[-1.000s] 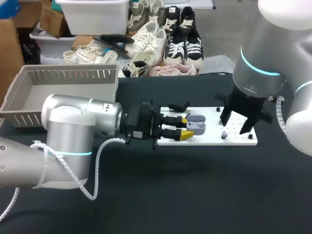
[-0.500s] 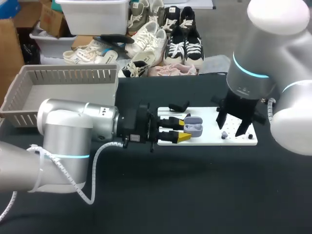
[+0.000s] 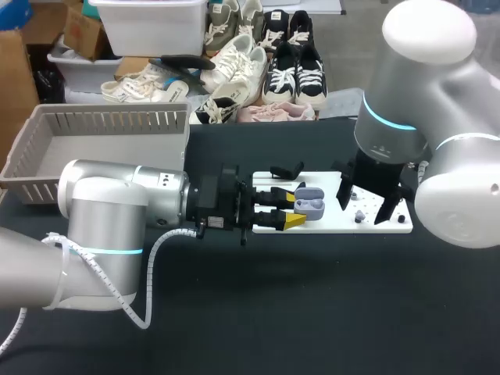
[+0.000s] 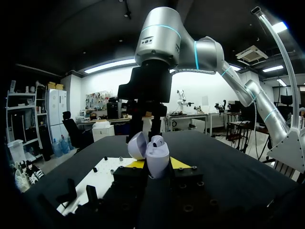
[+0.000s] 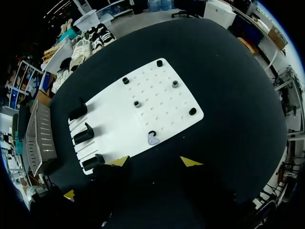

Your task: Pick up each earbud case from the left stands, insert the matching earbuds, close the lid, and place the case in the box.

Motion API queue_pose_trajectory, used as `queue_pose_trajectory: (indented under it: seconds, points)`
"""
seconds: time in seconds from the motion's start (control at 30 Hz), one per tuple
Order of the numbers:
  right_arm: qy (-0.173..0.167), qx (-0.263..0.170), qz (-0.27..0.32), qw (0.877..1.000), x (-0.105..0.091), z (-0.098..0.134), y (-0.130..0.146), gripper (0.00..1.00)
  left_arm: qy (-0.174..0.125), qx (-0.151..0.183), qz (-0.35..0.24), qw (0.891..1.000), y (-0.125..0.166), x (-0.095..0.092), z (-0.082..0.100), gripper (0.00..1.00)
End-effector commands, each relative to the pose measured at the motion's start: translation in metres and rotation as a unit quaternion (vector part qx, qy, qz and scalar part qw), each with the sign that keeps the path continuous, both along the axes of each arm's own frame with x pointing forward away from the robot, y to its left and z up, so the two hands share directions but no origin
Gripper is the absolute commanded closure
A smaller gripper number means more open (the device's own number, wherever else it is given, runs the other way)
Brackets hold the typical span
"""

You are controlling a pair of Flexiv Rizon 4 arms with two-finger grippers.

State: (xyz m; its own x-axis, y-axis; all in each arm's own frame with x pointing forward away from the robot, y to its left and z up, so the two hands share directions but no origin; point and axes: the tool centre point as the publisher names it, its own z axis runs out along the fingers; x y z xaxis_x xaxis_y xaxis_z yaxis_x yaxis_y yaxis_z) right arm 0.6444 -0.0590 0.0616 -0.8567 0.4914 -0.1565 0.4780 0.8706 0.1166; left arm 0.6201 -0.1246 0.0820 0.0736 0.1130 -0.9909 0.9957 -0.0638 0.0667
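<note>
The left arm (image 3: 117, 207) has its jaws clamped on a lilac earbud case (image 3: 310, 201), held lid-open above the white pegboard (image 3: 328, 220) ready for filling, while the right arm (image 3: 406, 101) hangs over a loose earbud (image 5: 153, 140) on that board, jaws apart, apparently to pick it up.

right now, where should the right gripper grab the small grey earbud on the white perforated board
Probably from straight above, right gripper pinching the small grey earbud across its sides: it sits raised on top of a black peg on the white perforated board.
</note>
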Motion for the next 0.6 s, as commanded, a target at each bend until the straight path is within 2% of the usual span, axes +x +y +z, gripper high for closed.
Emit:
queue_pose_trajectory:
  seconds: [0.03,0.6]
  points:
    - [-0.004,0.001,0.002,1.000,0.001,-0.006,-0.001,0.49,-0.001,0.000,0.004,1.000,-0.001,-0.002,0.000,1.00]
    - [-0.023,-0.003,0.026,0.999,0.009,-0.020,-0.005,0.54,-0.001,0.000,0.004,1.000,-0.001,-0.002,0.000,1.00]
